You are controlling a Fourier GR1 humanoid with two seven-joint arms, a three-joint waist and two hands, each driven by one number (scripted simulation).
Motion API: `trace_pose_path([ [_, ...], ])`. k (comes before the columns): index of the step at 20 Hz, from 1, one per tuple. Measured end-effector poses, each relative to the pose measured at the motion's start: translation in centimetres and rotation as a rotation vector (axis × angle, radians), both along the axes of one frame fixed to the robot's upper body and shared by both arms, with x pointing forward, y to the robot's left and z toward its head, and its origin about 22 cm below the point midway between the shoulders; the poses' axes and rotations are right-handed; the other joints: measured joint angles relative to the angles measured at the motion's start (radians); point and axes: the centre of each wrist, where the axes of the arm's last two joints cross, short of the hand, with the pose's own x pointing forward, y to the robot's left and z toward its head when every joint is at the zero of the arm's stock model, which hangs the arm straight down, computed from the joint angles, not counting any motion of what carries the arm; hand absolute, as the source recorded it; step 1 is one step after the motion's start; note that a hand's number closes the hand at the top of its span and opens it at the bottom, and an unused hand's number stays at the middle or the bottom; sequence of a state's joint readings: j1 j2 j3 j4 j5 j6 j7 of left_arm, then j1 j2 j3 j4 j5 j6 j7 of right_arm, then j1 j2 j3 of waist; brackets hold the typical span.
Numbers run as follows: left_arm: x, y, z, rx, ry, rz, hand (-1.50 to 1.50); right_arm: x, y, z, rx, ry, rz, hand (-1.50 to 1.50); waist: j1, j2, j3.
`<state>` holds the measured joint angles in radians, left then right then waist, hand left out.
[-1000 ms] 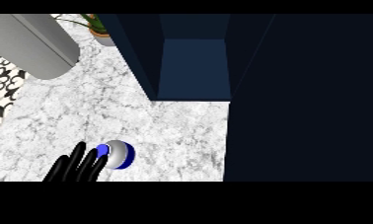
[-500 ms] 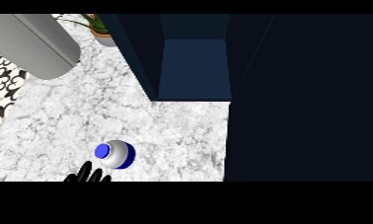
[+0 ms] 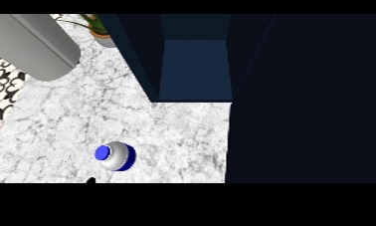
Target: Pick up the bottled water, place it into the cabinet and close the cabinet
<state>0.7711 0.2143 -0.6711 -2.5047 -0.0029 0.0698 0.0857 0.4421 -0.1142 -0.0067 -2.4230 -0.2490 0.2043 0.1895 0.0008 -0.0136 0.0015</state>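
Nothing is done yet. The bottled water [image 3: 115, 156] sits at 7 o'clock, the open cabinet [image 3: 195, 65] at 12. Only a speck of the left hand [image 3: 91, 180] shows, so I cannot tell its grip.

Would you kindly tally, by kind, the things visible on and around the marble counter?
Bottled water: 1
Potted plant: 1
Grey cylinder: 1
Black-and-white patterned item: 1
Open cabinet: 1
Total: 5
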Motion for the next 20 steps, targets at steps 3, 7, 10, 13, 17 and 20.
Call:
trace_pose_path([
  [3, -0.5, -0.1, -0.1, -0.007, 0.004, 0.014, -1.5, -0.2, -0.2, -0.1, 0.002, 0.007, -0.005, -1.5, 0.002, 0.0, 0.0],
  [7, -0.8, 0.0, -0.3, -0.004, -0.002, 0.052, -1.5, -0.4, -0.3, -0.2, 0.0, 0.01, -0.001, -1.5, 0.002, -0.001, -0.001],
  [10, -1.0, 0.5, -0.6, 0.016, -0.013, 0.094, -1.5, -0.6, -0.5, -0.3, 0.0, 0.012, -0.009, -1.5, 0.002, 0.0, -0.001],
  [13, -1.0, 1.0, -0.8, 0.044, -0.018, 0.132, -1.5, -0.7, -0.5, -0.4, 0.007, 0.012, -0.003, -1.5, -0.002, 0.002, -0.002],
  [17, -0.8, 2.0, -1.2, 0.097, -0.014, 0.174, -1.5, -1.0, -0.9, -0.5, -0.006, 0.012, -0.002, -1.5, -0.008, 0.005, -0.002],
  [20, -0.3, 2.8, -1.6, 0.125, -0.019, 0.195, -1.5, -1.2, -0.9, -0.6, -0.002, 0.01, 0.004, -1.5, -0.013, 0.007, -0.003],
])
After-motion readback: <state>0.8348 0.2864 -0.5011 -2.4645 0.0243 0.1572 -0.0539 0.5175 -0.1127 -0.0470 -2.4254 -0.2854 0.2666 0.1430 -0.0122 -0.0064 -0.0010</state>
